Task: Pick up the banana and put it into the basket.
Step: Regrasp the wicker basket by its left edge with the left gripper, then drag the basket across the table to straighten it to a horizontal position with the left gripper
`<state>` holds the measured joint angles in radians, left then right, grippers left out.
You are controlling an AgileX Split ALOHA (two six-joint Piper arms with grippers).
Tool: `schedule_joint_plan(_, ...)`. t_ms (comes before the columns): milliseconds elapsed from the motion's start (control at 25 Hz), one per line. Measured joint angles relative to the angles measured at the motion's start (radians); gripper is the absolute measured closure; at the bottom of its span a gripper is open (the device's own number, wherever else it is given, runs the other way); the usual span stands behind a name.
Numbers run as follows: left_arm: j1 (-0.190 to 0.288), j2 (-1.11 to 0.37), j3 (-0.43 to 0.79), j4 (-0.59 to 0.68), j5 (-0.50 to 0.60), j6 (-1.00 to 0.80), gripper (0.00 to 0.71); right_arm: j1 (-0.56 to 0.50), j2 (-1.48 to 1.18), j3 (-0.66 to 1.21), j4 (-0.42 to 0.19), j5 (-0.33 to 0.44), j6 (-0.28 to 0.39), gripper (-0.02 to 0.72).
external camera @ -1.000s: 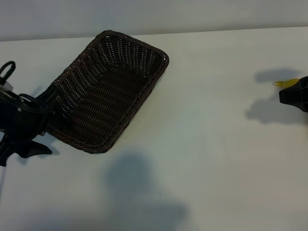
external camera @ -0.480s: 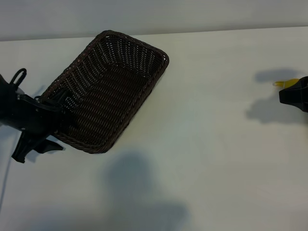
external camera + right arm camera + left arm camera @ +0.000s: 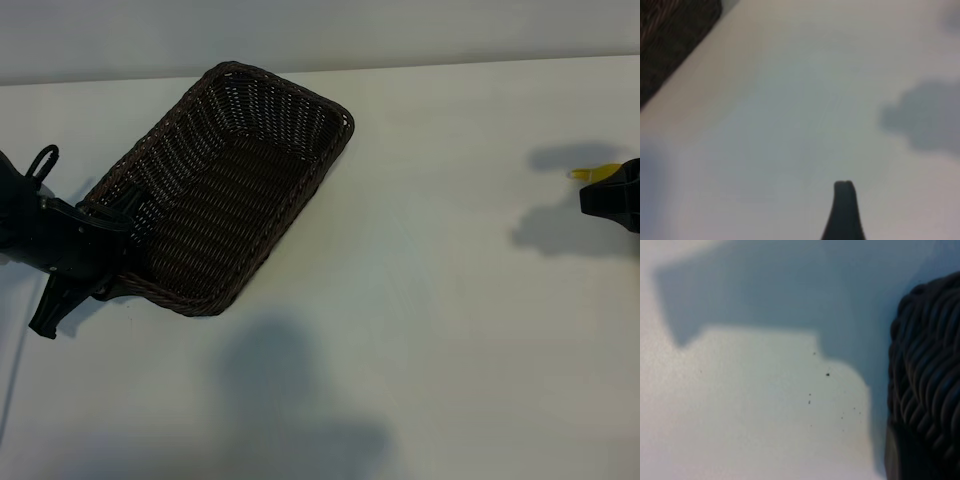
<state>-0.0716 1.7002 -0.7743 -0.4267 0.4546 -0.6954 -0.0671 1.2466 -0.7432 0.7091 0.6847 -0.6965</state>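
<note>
The dark brown woven basket (image 3: 235, 185) lies slanted on the white table, left of centre, with nothing inside it. My left gripper (image 3: 115, 278) is at its near left corner, shut on the braided rim. The left wrist view shows that rim (image 3: 925, 365) close up, with one dark finger (image 3: 892, 460) against it. Only the banana's yellow tip (image 3: 588, 173) shows, at the far right edge, sticking out from behind my right gripper (image 3: 612, 198). That gripper stands open. Its wrist view shows one fingertip (image 3: 844, 205) over bare table and a corner of the basket (image 3: 670, 35); the banana is out of that view.
The white table (image 3: 430, 330) stretches between the basket and the right gripper. Soft shadows lie near the front edge and beside the right gripper. A pale wall runs along the back.
My left arm moved in to the basket's corner and its jaws closed on the rim. The basket shifted slightly. The right gripper and banana tip have not moved.
</note>
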Motion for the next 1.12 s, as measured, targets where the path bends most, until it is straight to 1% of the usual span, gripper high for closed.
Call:
schedule_joint_plan(160, 0.0, -0.014, -0.001, -0.005, -0.001, 0.034, 0.552, 0.0, 0.0, 0.0, 0.0, 0.0, 0.0, 0.13)
schedule_joint_plan(280, 0.0, -0.027, -0.018, 0.001, 0.028, 0.123, 0.552, 0.0, 0.0, 0.0, 0.0, 0.0, 0.0, 0.13)
schedule_joint_plan(440, 0.0, -0.027, -0.104, 0.006, 0.149, 0.326, 0.552, 0.0, 0.0, 0.0, 0.0, 0.0, 0.0, 0.13)
schedule_joint_plan(600, 0.0, -0.027, -0.222, -0.038, 0.268, 0.547, 0.552, 0.0, 0.0, 0.0, 0.0, 0.0, 0.001, 0.13)
schedule_joint_plan(680, 0.0, -0.027, -0.28, -0.042, 0.334, 0.614, 0.552, 0.0, 0.0, 0.0, 0.0, 0.0, 0.001, 0.13)
schedule_joint_plan(840, 0.0, 0.004, -0.411, -0.041, 0.487, 0.678, 0.552, 0.0, 0.0, 0.0, 0.0, 0.0, 0.001, 0.13)
schedule_joint_plan(960, -0.017, 0.064, -0.514, -0.038, 0.577, 0.71, 0.552, 0.0, 0.0, 0.0, 0.0, 0.0, 0.001, 0.13)
schedule_joint_plan(1120, -0.078, 0.159, -0.631, -0.018, 0.646, 0.743, 0.552, 0.0, 0.0, 0.0, 0.0, 0.001, 0.001, 0.13)
